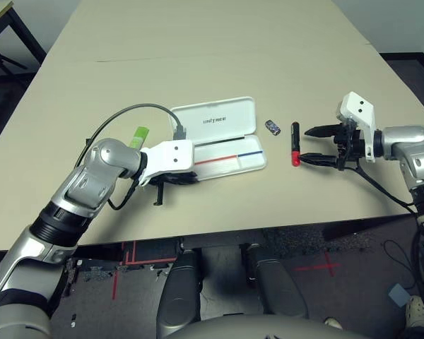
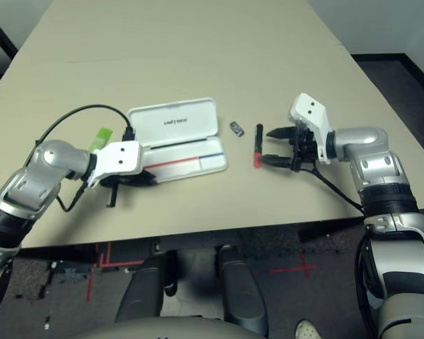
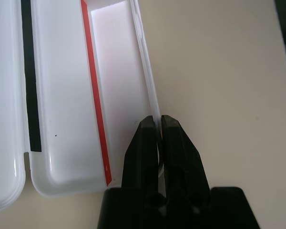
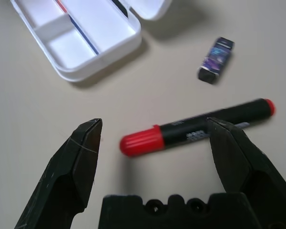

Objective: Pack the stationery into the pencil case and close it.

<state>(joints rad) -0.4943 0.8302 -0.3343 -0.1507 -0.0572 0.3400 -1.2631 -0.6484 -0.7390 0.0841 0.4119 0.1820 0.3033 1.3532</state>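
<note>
Lying open on the beige table (image 1: 198, 42), the white pencil case (image 1: 230, 161) has its lid (image 1: 215, 120), lettered "UNITREE", folded back flat on the far side, and a thin red-and-blue line runs along the inside of the tray. The left gripper (image 1: 187, 178) sits at the left end of the case, its two black fingers (image 3: 174, 143) pressed together over the tray's near rim; the left wrist view does not make clear whether the thin rim is pinched between them or merely lies beneath them. Behind this gripper's wrist, on its far left side, the light-green-and-white highlighter (image 1: 138, 137) lies on the table, partly hidden by the forearm and a black cable (image 1: 120, 113).

The right gripper (image 1: 312, 145) points toward the case from the right with its fingers spread wide and nothing between them. Just ahead of its fingertips lies the black marker (image 1: 295, 143), crosswise to the fingers, red cap toward the table's near edge. In the right wrist view the marker's dark barrel passes behind one fingertip (image 4: 231, 148) while the other stands clear of the cap; contact cannot be told. Beyond the marker, between it and the case's right end, rests the tiny dark patterned block (image 1: 272, 127), apart from both.
</note>
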